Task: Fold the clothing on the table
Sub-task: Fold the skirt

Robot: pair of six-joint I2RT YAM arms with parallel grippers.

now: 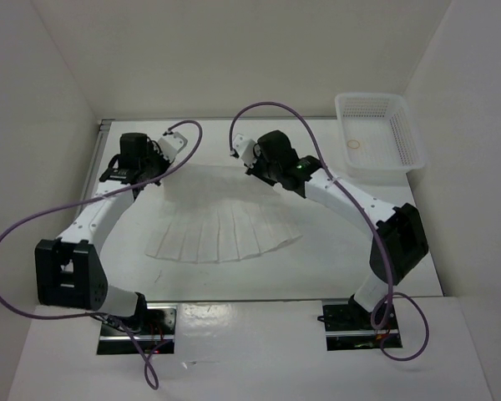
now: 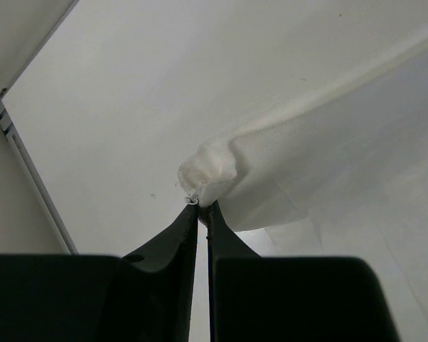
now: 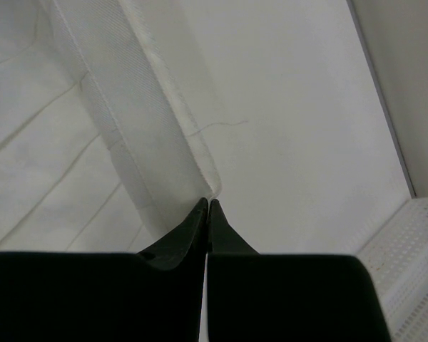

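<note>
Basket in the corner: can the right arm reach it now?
Probably: the basket sits on that arm's side, bare table between. But the right gripper is shut on the clothing, so it would drag that along.

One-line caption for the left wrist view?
Close-up: left gripper shut on a bunched corner of the white clothing over the table.

Open table (image 1: 334,259) near and right of the clothing (image 1: 225,230), mesh basket (image 1: 407,134) far-right, seemingly tight to the wall (image 1: 468,125).
</note>
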